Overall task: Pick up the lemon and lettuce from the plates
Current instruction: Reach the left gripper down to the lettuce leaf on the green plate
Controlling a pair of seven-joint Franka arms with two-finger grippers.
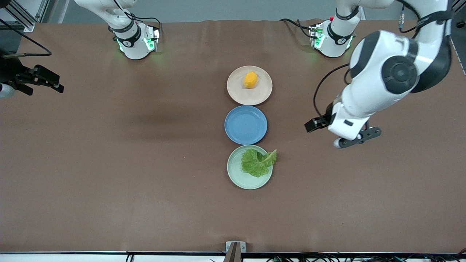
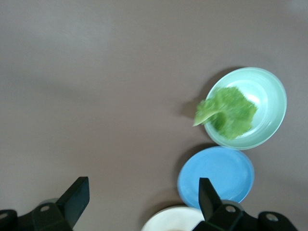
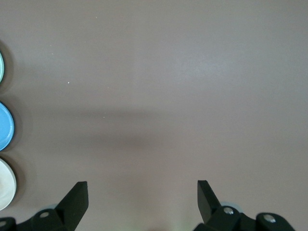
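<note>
The lemon (image 1: pixel 250 79) lies on the beige-pink plate (image 1: pixel 236 92), the plate nearest the robots' bases. The lettuce (image 1: pixel 256 162) lies on the mint green plate (image 1: pixel 236 174), nearest the front camera, with its stem over the rim. In the left wrist view the lettuce (image 2: pixel 228 110) and mint plate (image 2: pixel 269 86) show, and the beige plate (image 2: pixel 173 219) only partly. My left gripper (image 2: pixel 143 190) is open and empty, over bare table beside the blue plate toward the left arm's end (image 1: pixel 346 127). My right gripper (image 3: pixel 143 190) is open and empty, over the right arm's end of the table (image 1: pixel 54 82).
A blue plate (image 1: pixel 245 124) sits between the two task plates, also in the left wrist view (image 2: pixel 221 173). The plates' edges show in the right wrist view: mint (image 3: pixel 1 67), blue (image 3: pixel 5 126), beige (image 3: pixel 6 185). Brown table surface (image 1: pixel 127 145) surrounds the plate column.
</note>
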